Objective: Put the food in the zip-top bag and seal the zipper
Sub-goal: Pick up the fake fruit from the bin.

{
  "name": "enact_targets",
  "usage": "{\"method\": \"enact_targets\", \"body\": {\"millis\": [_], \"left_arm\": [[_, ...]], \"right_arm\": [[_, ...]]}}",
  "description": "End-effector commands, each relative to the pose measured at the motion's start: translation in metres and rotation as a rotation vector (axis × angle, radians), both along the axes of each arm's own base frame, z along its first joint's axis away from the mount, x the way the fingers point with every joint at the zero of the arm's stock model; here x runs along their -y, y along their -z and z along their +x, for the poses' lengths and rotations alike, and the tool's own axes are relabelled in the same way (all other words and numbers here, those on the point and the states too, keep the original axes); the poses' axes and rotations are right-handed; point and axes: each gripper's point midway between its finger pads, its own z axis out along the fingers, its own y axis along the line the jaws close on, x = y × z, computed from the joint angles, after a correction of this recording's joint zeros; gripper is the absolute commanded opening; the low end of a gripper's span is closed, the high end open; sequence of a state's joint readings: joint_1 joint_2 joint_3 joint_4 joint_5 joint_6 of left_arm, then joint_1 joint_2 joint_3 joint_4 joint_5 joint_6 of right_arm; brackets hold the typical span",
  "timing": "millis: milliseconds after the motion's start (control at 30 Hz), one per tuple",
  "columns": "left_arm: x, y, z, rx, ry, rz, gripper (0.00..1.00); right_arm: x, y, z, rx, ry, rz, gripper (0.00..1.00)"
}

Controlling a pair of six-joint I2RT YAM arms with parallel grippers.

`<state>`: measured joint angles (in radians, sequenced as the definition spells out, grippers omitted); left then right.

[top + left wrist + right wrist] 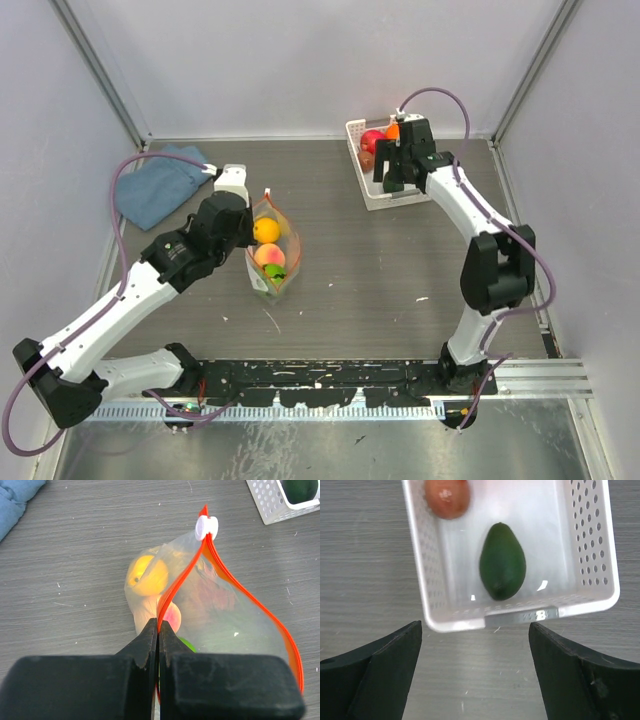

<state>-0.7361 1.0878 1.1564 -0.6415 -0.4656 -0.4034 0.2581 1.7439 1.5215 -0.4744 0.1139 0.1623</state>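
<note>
The clear zip-top bag (272,252) stands open mid-table with a yellow fruit (266,230), a peach (270,256) and a green fruit (276,272) inside. My left gripper (158,630) is shut on the red-orange zipper strip (177,585) at the bag's near rim; the white slider (206,527) sits at the far end. My right gripper (475,630) is open and empty, above the near edge of the white basket (455,625). The basket holds a dark green fruit (502,567) and a red fruit (447,497); an orange one (392,130) shows in the top view.
A blue folded cloth (160,185) lies at the back left, and its corner shows in the left wrist view (12,502). The basket (372,185) stands at the back right near the wall. Cage posts frame the table's corners.
</note>
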Motion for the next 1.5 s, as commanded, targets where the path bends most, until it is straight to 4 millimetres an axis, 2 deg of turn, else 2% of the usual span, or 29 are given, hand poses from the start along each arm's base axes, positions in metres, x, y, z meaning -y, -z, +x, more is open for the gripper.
{"method": "enact_targets", "body": {"millis": [0, 133, 267, 433, 567, 733, 800, 933, 1200, 1467], "left_arm": [[-0.001, -0.021, 0.005, 0.077, -0.011, -0.050, 0.00], [0.001, -0.018, 0.007, 0.072, -0.008, -0.037, 0.00], [0.003, -0.015, 0.009, 0.063, -0.003, -0.030, 0.00], [0.003, -0.014, 0.009, 0.061, -0.001, -0.026, 0.00], [0.004, -0.015, 0.008, 0.060, 0.004, -0.031, 0.00], [0.005, -0.015, 0.007, 0.060, 0.012, -0.037, 0.00], [0.005, -0.016, 0.007, 0.061, 0.013, -0.039, 0.00], [0.005, -0.018, 0.006, 0.065, 0.016, -0.048, 0.00], [0.008, -0.022, 0.002, 0.067, 0.037, -0.070, 0.00], [0.010, -0.023, 0.000, 0.065, 0.045, -0.083, 0.00]], "right_arm": [[0.016, -0.006, 0.041, 0.056, 0.051, -0.007, 0.93], [0.030, 0.027, 0.066, 0.010, 0.079, -0.036, 0.96], [0.029, 0.051, 0.083, -0.034, 0.056, -0.004, 0.96], [0.021, 0.086, 0.085, -0.120, 0.011, 0.037, 0.96], [0.014, 0.105, 0.080, -0.169, -0.020, 0.059, 0.96], [0.011, 0.115, 0.076, -0.206, -0.036, 0.071, 0.91], [0.011, 0.115, 0.076, -0.207, -0.036, 0.073, 0.86], [0.011, 0.112, 0.075, -0.204, -0.038, 0.071, 0.70], [0.014, 0.075, 0.073, -0.130, -0.033, 0.072, 0.49], [0.013, 0.031, 0.058, -0.041, -0.022, 0.111, 0.42]]}}
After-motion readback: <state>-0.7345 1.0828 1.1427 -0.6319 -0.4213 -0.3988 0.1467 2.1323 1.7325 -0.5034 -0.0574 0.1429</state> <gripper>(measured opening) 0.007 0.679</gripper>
